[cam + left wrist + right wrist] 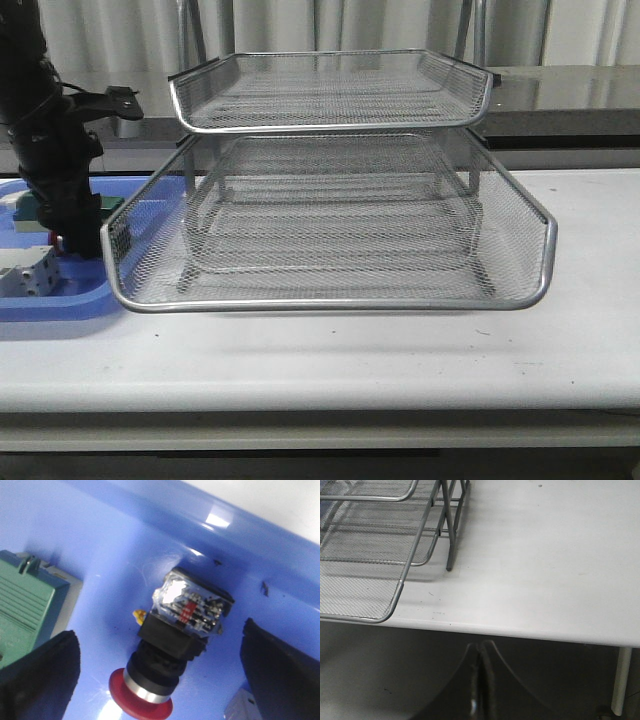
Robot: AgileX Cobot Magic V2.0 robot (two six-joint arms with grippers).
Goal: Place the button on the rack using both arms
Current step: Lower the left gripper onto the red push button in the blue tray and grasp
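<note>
Lying on its side on the floor of the flat blue plastic tray [115, 555], the small push-button switch with a red mushroom head, black collar and clear-topped block body [170, 645] sits between the two black fingers [40, 675] of the left gripper [160, 680], which stand spread wide on either side without touching it. Just beside the button in the same tray is a green ribbed plastic block [25, 605]. From the front, the left arm [50, 140] reaches down into the blue tray at the far left of the white table [400, 350], and the button itself is hidden there. To its right stands the silver wire-mesh letter rack [330, 220], its tiers holding nothing. The right gripper [479, 680] hangs off the table's near right edge, its fingers pressed together, with the rack's corner well apart.
</note>
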